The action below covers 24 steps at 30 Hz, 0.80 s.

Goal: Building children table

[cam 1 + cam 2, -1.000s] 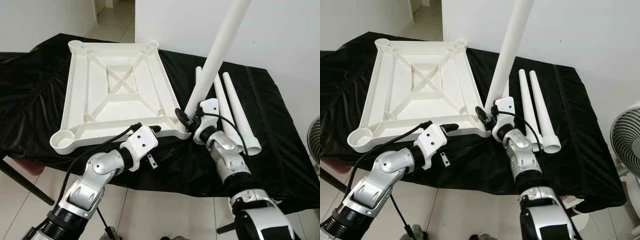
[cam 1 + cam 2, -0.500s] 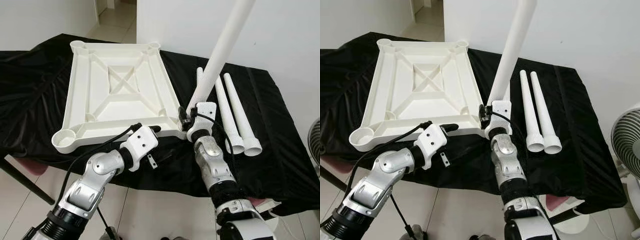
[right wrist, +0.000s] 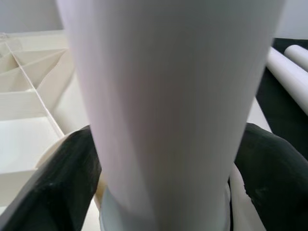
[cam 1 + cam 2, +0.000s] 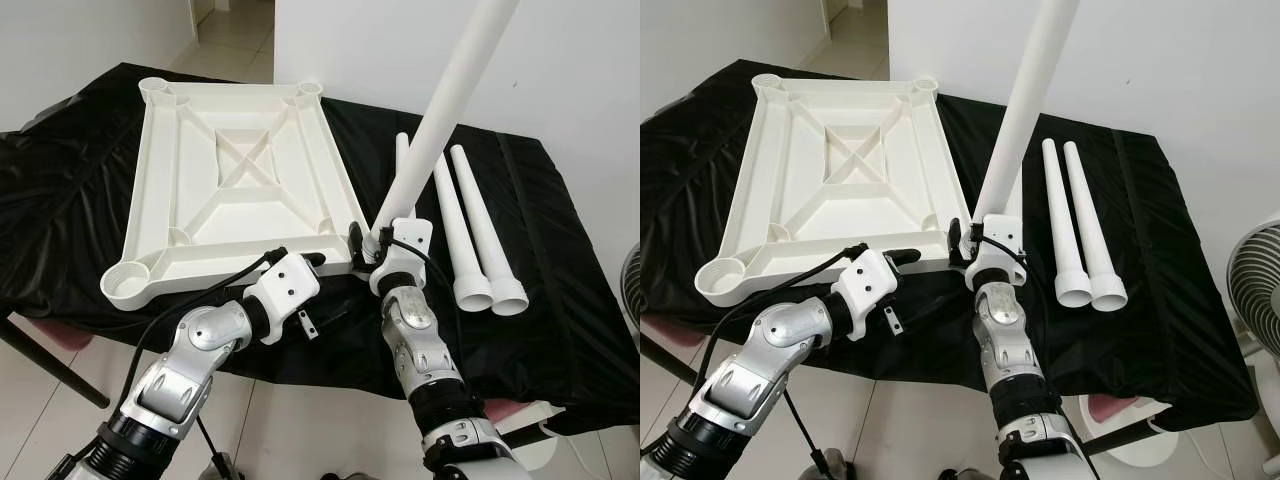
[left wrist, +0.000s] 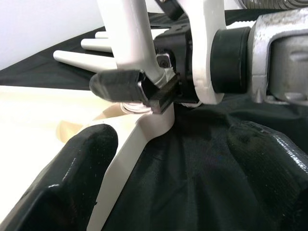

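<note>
Holding a long white tapered plastic table leg (image 4: 440, 115) in my right gripper (image 4: 985, 232), fingers clamped on either side of its thick lower end, and I'm working its foot into the near right corner socket of the upside-down white plastic tabletop (image 4: 240, 185). That tabletop is lying ribs-up on the black cloth-covered table (image 4: 560, 290), and I'm using it as my reference for everything here. The leg is leaning away from the tabletop toward the wall, so I'm guessing it isn't seated straight yet.

My left gripper (image 4: 308, 259) is sitting at the tabletop's near edge, just beside that same corner. From the wrist camera one black finger (image 5: 72, 173) is lying on the white rim, and I honestly can't tell whether the fingers are pinching anything or just bracing.

Two more white tapered legs (image 4: 1075, 225) are lying side by side on the cloth, to the right of the tabletop, wide ends pointing toward me. There may be a third tucked behind the one I'm holding, hard to say.

So this looks like leg number one going in; the other three corner sockets are looking empty. Next move, as I see it: tip the leg upright over the socket, then push or twist down until it's bottoming out, while the left side is keeping the tabletop from sliding.
</note>
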Motion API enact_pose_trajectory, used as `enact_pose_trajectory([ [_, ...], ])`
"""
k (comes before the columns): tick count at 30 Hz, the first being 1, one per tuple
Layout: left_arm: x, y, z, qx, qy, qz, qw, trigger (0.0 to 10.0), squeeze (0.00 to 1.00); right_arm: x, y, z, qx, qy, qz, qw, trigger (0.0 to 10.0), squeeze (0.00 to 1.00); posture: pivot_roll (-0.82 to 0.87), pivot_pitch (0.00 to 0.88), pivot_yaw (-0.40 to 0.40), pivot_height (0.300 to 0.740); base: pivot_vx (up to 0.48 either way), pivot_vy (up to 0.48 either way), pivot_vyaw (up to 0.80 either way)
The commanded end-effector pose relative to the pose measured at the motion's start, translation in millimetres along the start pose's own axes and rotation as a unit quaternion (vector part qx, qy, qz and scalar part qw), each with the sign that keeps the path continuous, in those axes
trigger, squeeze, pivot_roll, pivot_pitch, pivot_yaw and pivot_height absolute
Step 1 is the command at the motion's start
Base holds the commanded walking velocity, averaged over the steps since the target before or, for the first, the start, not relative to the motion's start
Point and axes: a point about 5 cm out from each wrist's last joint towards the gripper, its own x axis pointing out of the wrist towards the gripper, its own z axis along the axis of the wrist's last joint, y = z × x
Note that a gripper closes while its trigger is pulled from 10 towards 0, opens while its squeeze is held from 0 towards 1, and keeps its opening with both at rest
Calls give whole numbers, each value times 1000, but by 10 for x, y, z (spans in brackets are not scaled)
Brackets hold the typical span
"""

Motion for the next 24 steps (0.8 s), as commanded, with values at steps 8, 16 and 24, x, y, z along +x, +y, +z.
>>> enact_pose_trajectory([
  [8,15,-45,23,5,-4,-15,1000,10000,0,67,-82,134,4,5,134,991,10000,0,210,57,-96,740,0,0,0],
  [16,10,-54,31,3,-4,-13,1000,10000,0,127,-160,199,-15,13,199,980,10000,0,218,64,-102,740,0,0,0],
  [24,-7,-58,30,2,-2,-8,1000,10000,0,202,-237,186,-57,31,236,970,4824,0,233,77,-106,740,0,0,0],
])
